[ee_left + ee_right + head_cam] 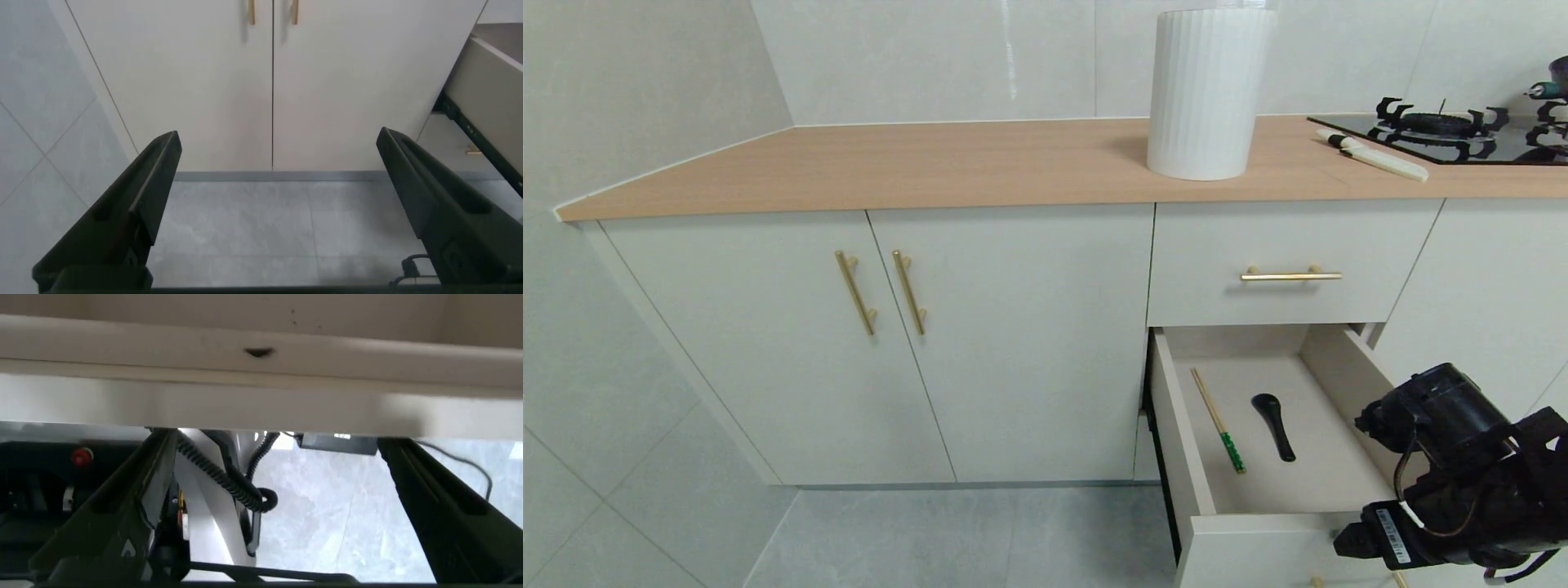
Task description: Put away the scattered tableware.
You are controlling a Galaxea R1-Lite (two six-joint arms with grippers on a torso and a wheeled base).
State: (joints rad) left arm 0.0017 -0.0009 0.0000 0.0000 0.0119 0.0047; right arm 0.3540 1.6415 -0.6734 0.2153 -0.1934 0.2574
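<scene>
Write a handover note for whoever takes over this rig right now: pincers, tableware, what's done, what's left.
Left pincer: open, empty, facing the cabinet doors.
Right pincer: open, empty, low by the front of the drawer.
Done: chopsticks and black spoon lie side by side in the open drawer.
Left: a knife lies on the counter beside the stove; it likely stays there, so next shut the drawer.
</scene>
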